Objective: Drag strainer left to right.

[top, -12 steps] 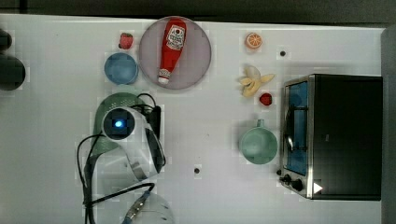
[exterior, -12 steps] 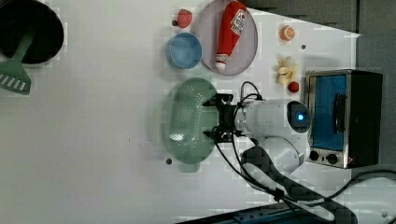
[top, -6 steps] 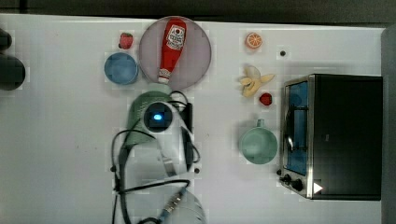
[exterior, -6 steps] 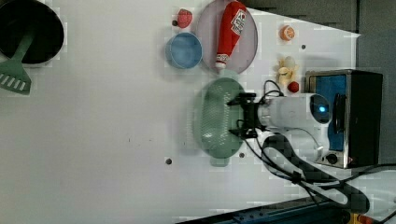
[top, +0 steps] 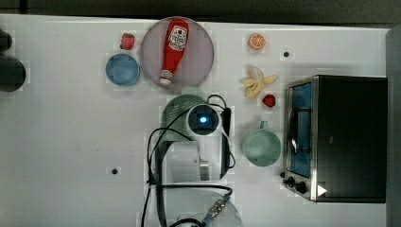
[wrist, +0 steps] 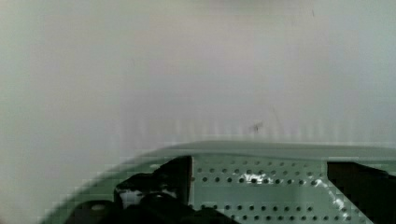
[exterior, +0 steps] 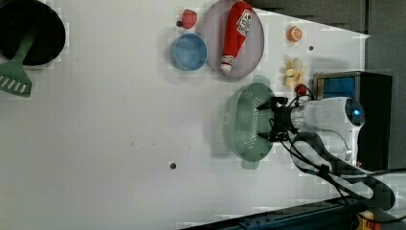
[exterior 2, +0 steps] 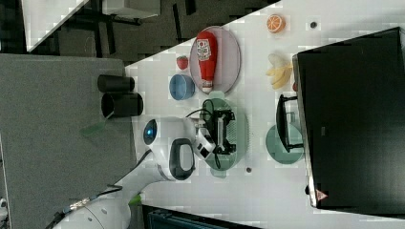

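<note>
Change: the strainer (exterior: 246, 125) and the gripper (exterior: 269, 120) had shifted together toward the top view's right, from below the blue bowl (top: 122, 69) to below the plate (top: 201, 61).
Meaning: drag judged well advanced.
Gripper: fingers spread wide inside the basin, pushing, not clamping.
Location: between plate and mug (top: 261, 145).
Long axis: up-down in the left view; handle tabs at both ends.

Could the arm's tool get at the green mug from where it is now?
Probably yes: the tool sits open inside the strainer, and in the top view the mug stands just right of it across bare table.
</note>
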Controlling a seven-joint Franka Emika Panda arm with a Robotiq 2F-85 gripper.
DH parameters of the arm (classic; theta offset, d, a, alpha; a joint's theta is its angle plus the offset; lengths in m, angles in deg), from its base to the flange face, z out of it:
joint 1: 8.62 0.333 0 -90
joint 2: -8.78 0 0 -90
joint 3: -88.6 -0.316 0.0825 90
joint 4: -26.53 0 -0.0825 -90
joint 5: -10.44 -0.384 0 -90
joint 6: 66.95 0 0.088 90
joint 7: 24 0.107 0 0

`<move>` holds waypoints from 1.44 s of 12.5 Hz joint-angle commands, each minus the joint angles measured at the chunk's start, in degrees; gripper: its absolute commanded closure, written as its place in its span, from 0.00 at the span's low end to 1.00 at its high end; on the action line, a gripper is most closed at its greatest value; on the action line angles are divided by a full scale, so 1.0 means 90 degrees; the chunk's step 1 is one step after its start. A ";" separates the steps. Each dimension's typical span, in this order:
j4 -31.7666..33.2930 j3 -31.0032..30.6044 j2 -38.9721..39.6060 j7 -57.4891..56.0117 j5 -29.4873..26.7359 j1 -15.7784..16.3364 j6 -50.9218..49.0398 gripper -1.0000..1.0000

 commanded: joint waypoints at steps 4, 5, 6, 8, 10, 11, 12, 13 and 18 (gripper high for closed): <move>-0.0077 0.0576 -0.0049 -0.1385 0.0005 -0.0030 0.0172 0.00; -0.0076 0.0652 -0.0048 -0.1473 0.0005 -0.0040 0.0174 0.00; -0.0074 0.0707 -0.0049 -0.1480 0.0006 -0.0049 0.0173 0.00; -0.0097 0.0662 -0.0092 -0.1744 0.0005 -0.0056 0.0188 0.00; -0.0084 0.0573 -0.0287 -0.2827 0.0005 -0.0054 0.0044 0.00; -0.0092 0.0493 -0.0472 -0.3580 -0.0001 -0.0056 -0.0010 0.00; -0.0108 0.0451 -0.0714 -0.4201 -0.0004 -0.0056 -0.0102 0.00; -0.0150 0.0421 -0.0996 -0.4788 -0.0013 -0.0056 -0.0288 0.00; -0.0881 0.0206 -0.2578 -0.5449 -0.0025 -0.0046 -0.2760 0.00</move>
